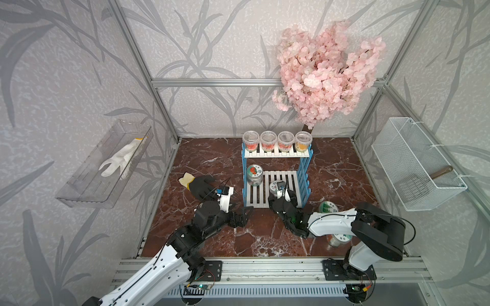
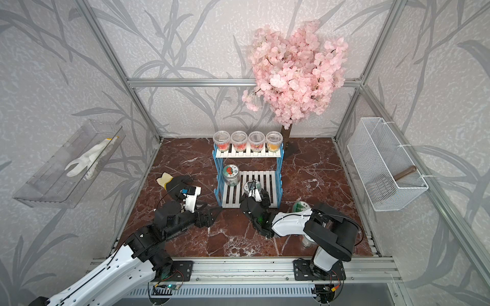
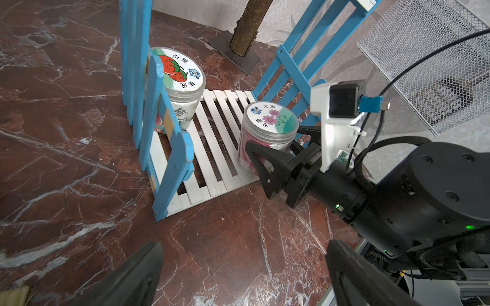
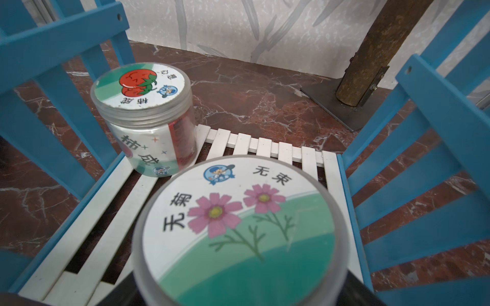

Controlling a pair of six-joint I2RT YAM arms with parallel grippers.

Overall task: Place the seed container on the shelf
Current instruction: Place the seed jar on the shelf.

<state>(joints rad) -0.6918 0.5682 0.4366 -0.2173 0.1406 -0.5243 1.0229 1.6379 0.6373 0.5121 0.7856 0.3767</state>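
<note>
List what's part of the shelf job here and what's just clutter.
In the job:
flower-lid seed jar
right end effector, closed on it
shelf

Lying about:
tomato-lid jar, on the lower tier
four cups on the top tier
black glove
white glove in the clear tray
wire basket
pink tree
green-lid jar

Staged robot lab cell, aluminium frame, wallpapered walls, marble-look floor, fake blossom tree, robot arms on a rail.
</note>
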